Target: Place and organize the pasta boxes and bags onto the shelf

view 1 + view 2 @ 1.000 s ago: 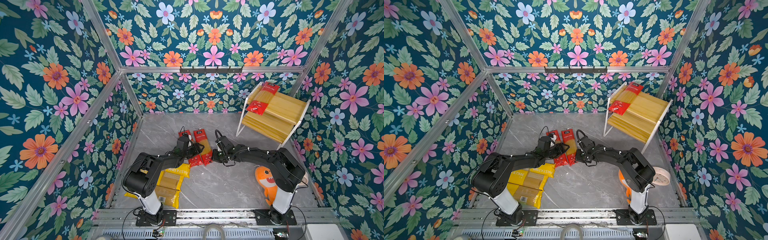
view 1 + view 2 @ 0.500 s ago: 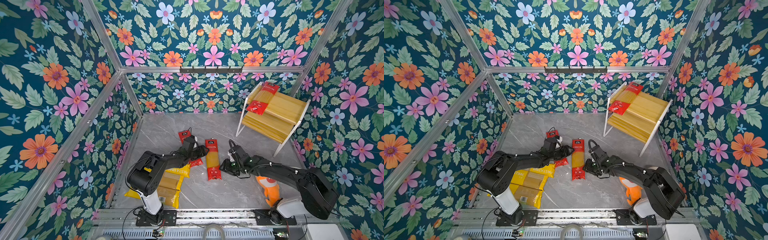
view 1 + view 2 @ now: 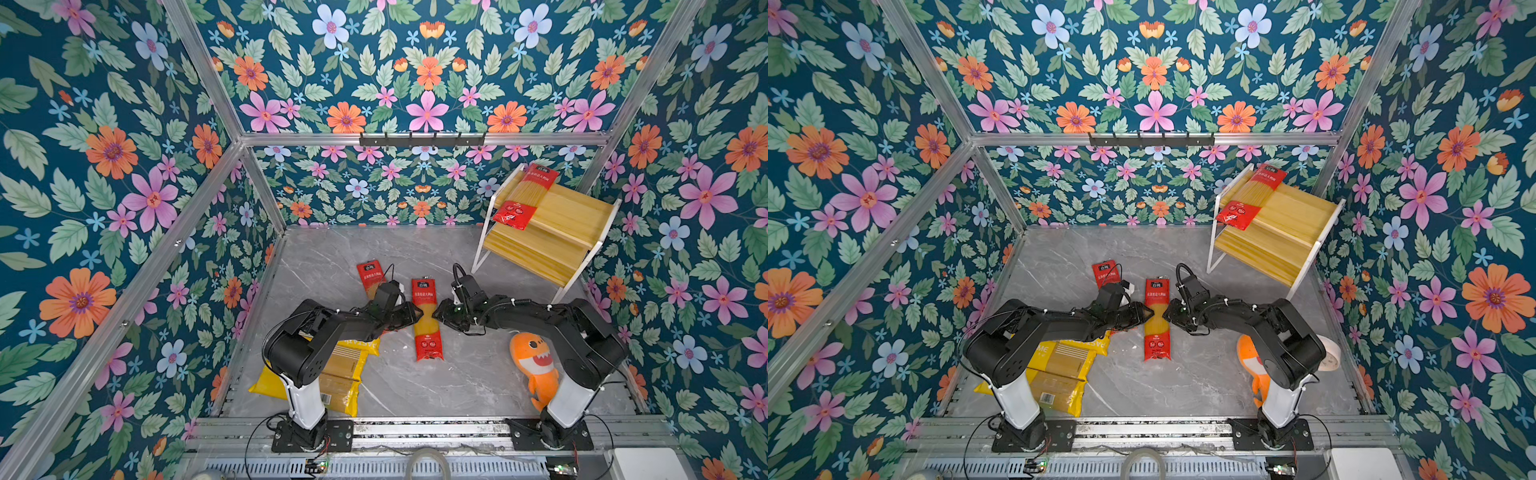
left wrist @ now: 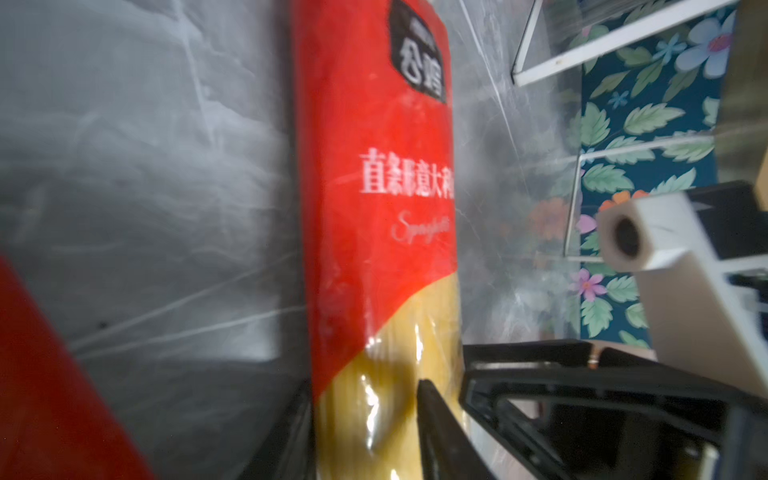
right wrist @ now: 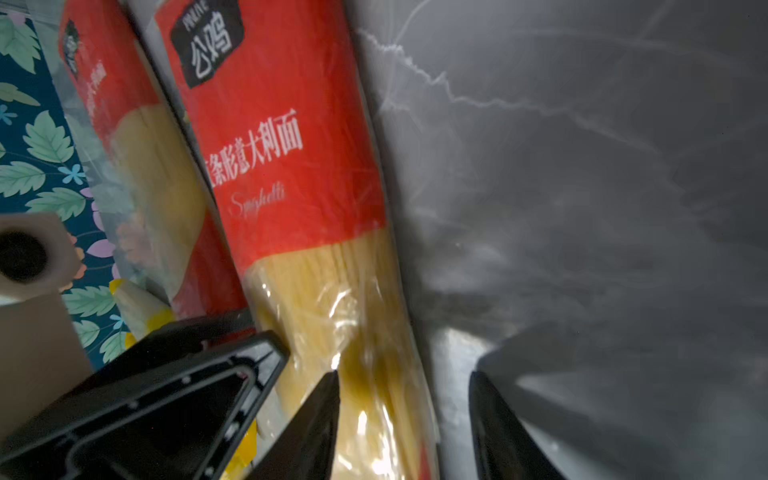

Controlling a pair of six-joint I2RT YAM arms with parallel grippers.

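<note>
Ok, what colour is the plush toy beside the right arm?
The plush toy is orange; clearest in a top view.

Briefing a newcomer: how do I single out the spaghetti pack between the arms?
On the grey marble table, look between the left arm and right arm. The red spaghetti pack there lies straight; its red neighbour is tilted under the left arm.

An orange plush shark [image 3: 534, 361] lies on the grey marbled counter [image 3: 332, 257], near its right edge. A pale roll of tape [image 3: 1330, 354] sits just beside it. A black hook rail [image 3: 422, 140] hangs on the flowered back wall [image 3: 424, 75].
</note>
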